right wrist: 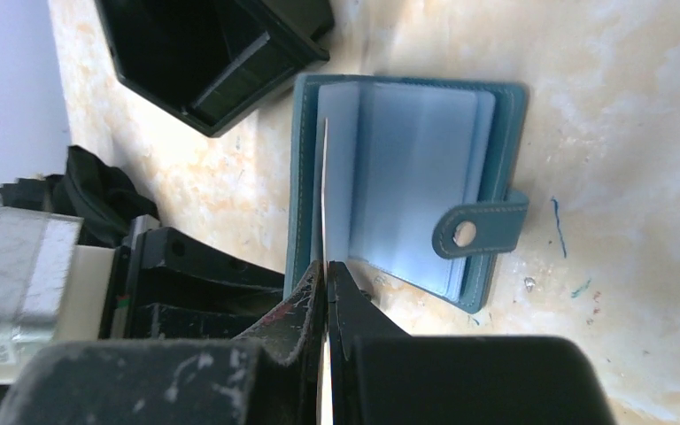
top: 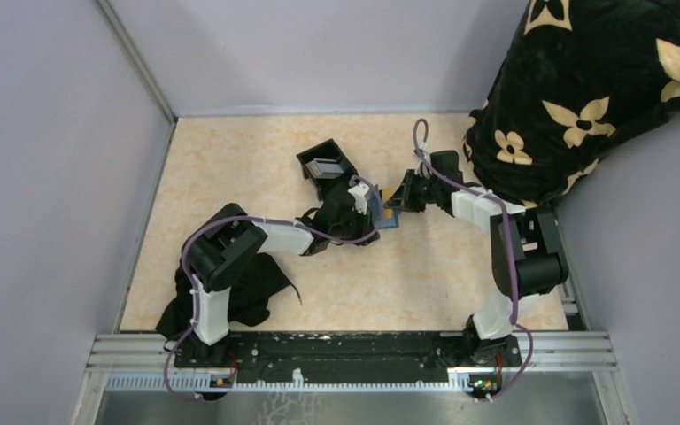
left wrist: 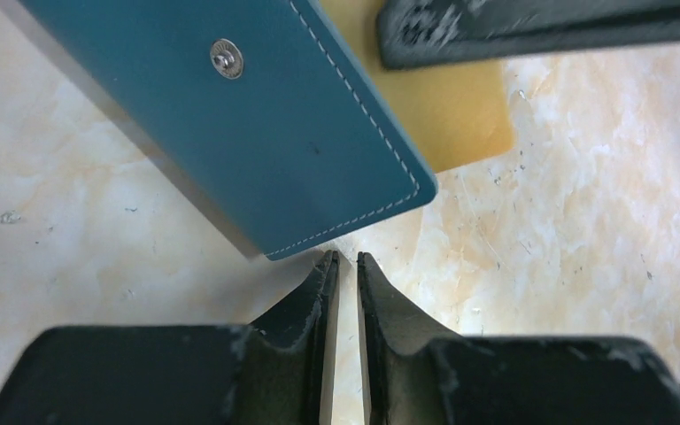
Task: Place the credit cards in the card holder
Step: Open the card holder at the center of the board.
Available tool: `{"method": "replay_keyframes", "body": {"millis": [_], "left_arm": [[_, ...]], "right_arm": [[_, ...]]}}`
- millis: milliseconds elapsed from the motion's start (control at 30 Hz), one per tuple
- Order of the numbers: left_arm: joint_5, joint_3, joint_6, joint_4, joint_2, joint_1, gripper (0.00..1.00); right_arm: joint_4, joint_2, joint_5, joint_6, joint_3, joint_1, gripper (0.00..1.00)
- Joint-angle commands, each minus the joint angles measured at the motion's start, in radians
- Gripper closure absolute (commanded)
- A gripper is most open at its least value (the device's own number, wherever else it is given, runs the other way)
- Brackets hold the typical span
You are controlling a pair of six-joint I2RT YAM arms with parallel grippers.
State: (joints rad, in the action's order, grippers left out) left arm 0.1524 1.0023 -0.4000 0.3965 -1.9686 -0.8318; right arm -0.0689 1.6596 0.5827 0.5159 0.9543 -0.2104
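- My right gripper [right wrist: 326,266] is clenched on the tan-yellow card [left wrist: 452,111], which stands thin and edge-on over the open card holder [right wrist: 407,186].
- The card holder lies mid-table: stitched teal leather, pale glossy sleeves, a rounded snap tab.
- My left gripper [left wrist: 346,261] is pinched nearly closed with only a sliver of gap and nothing visible in it. Its tips are just beside the corner of the holder's cover.
- It is tight on the far side, where the hard black tray [top: 340,152] sits near the holder with the grey card [top: 323,166] inside.
- The marbled table [left wrist: 584,221] lies open on the near side, with a black cloth [top: 243,292] by my left base.
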Motion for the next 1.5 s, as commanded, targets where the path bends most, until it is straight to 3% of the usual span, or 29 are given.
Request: {"method": "replay_keyframes", "body": {"millis": [0, 367, 600, 867, 1467], "left_arm": [[-0.022, -0.059, -0.004, -0.121, -0.015, -0.007, 0.79], [-0.068, -0.164, -0.011, -0.229, 0.186, -0.009, 0.79], [-0.218, -0.207, -0.016, -0.28, 0.321, -0.009, 0.79], [-0.359, -0.135, -0.011, -0.285, 0.257, -0.009, 0.78], [-0.411, -0.115, -0.024, -0.301, 0.218, -0.006, 0.78]], "right_arm": [[-0.004, 0.019, -0.047, -0.038, 0.048, -0.041, 1.0], [-0.03, 0.003, -0.1, -0.048, 0.079, -0.059, 1.0], [-0.033, 0.002, -0.108, -0.048, 0.096, -0.07, 1.0], [-0.065, 0.001, -0.118, -0.06, 0.148, -0.094, 1.0], [-0.109, 0.048, -0.177, -0.086, 0.212, -0.218, 1.0]]}}
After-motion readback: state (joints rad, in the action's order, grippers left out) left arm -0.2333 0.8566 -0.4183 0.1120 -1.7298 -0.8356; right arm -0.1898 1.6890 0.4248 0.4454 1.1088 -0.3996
